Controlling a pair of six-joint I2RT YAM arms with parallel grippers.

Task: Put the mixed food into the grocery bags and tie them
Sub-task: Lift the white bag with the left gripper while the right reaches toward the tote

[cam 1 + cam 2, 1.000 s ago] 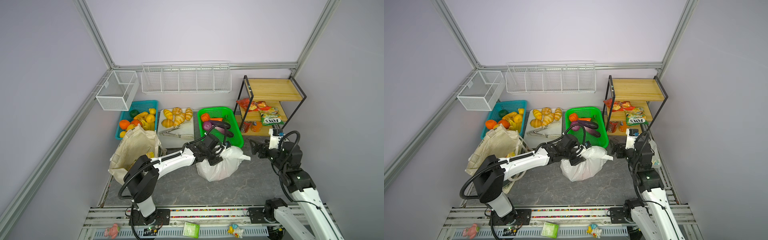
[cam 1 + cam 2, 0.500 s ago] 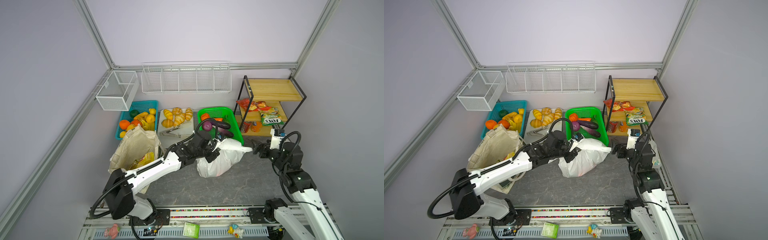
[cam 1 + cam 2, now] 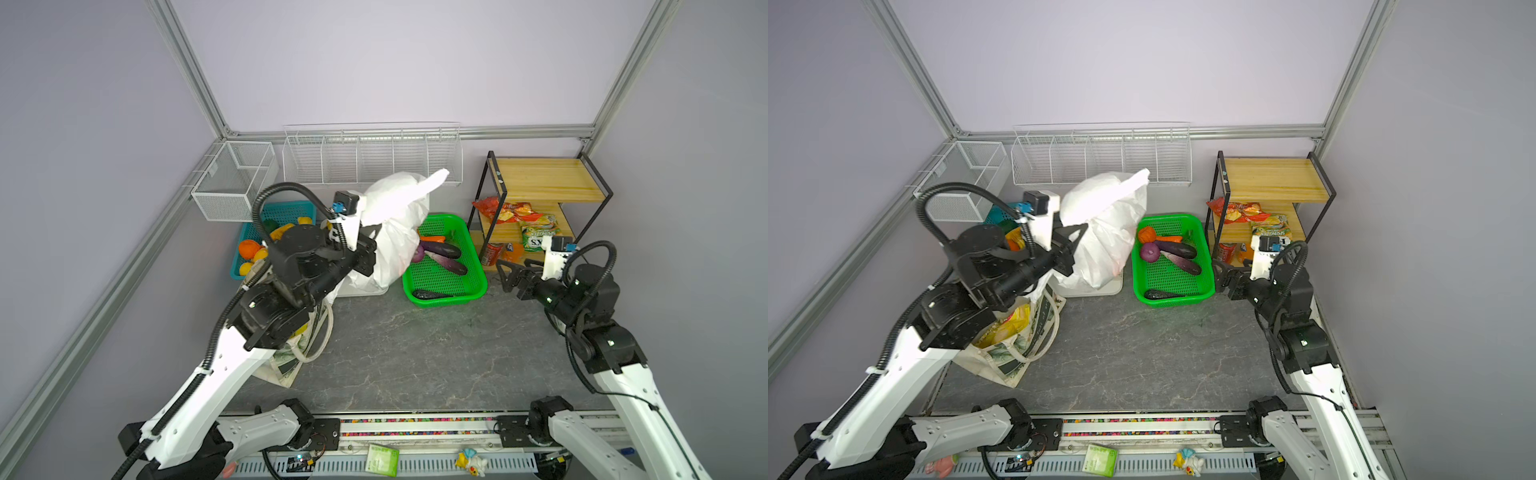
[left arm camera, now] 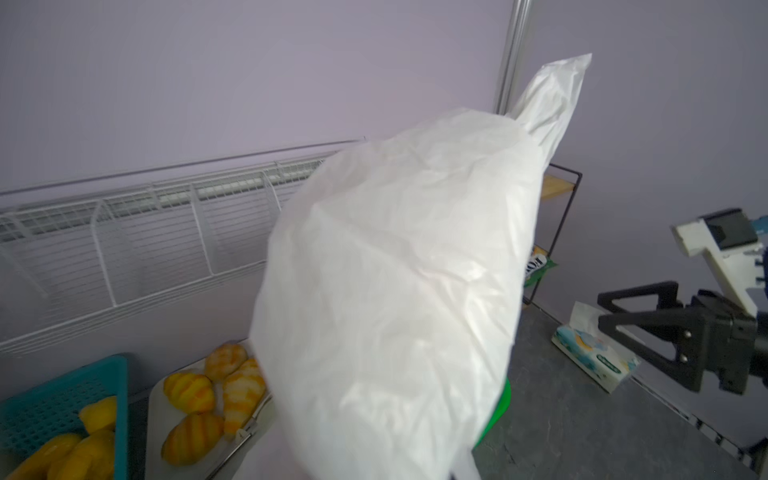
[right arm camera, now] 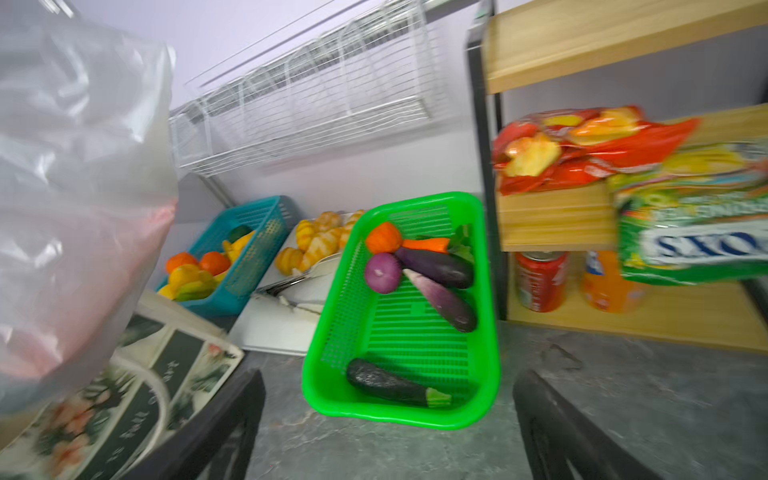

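Both top views: left gripper (image 3: 1074, 241) pinches white plastic bag (image 3: 1108, 232) aloft, right gripper (image 3: 506, 277) spread empty; thin film could slip, spilling contents

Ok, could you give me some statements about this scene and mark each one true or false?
1. The left gripper is shut on the white plastic bag. True.
2. The right gripper is shut. False: it is open and empty.
3. The purple onion lies in the green basket. True.
4. The canvas tote is empty. False: a yellow packet shows inside it.
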